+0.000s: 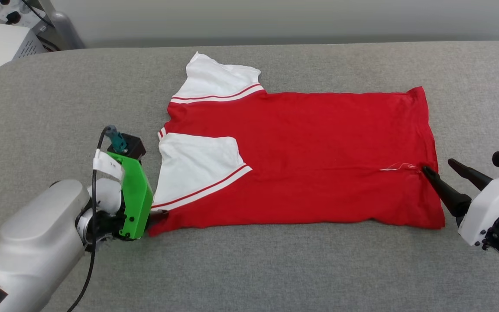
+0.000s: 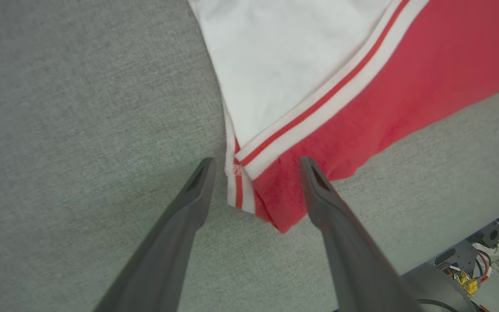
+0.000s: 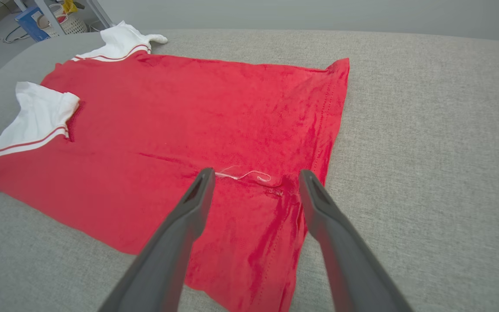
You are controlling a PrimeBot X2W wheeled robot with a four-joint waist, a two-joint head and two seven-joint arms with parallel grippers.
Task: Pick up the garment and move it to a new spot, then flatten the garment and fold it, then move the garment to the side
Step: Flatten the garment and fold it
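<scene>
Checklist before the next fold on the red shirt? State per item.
1. Left gripper open: ok. The near left corner of the shirt lies between its fingers.
2. Right gripper open: ok. Its fingers are over the hem, beside a loose thread.
3. Fingers touching the cloth: cannot tell.
4. Near sleeve folded onto the body: ok.
5. Far sleeve folded in: not ok. It sticks out past the body.
6. Shirt wholly on the table: ok, though it is creased near the hem.
</scene>
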